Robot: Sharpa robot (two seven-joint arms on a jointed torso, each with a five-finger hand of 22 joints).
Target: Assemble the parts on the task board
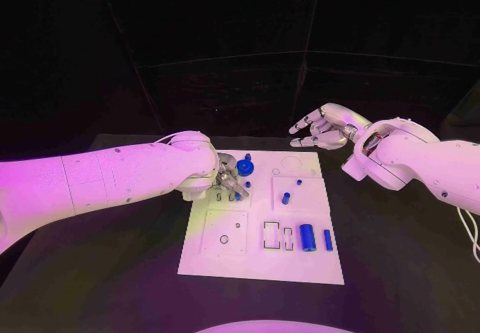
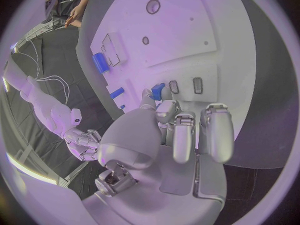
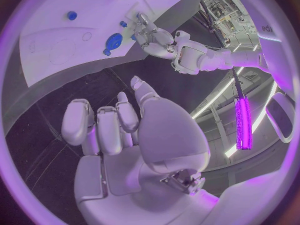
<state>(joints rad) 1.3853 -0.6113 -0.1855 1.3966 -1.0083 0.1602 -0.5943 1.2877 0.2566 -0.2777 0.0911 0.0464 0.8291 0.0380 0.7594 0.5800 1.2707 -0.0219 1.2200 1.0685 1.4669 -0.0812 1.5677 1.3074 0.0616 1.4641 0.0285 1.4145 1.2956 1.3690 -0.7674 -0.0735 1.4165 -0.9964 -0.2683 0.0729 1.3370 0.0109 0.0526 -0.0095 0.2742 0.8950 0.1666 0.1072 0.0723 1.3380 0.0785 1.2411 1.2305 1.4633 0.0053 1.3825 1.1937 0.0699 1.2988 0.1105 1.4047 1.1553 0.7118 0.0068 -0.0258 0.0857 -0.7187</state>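
Observation:
The white task board (image 1: 265,260) lies in the middle of the black table. My left hand (image 1: 228,182) is over its far left part, fingers curled down, and closes above a small blue part (image 2: 157,91) beside two narrow slots (image 2: 197,85). A blue round knob (image 1: 245,166) stands just beyond the hand. Two small blue pegs (image 1: 285,198) sit mid-board. A thick blue cylinder (image 1: 307,237) and a thin one (image 1: 328,239) lie at the near right. My right hand (image 1: 320,128) hangs above the table past the board's far right corner, fingers apart and empty.
Empty outlined recesses (image 1: 272,234) lie beside the cylinders, and a square raised plate with two round holes (image 1: 224,238) is at the near left. Black table (image 1: 400,277) surrounds the board. A white cable (image 1: 470,236) runs at the right edge.

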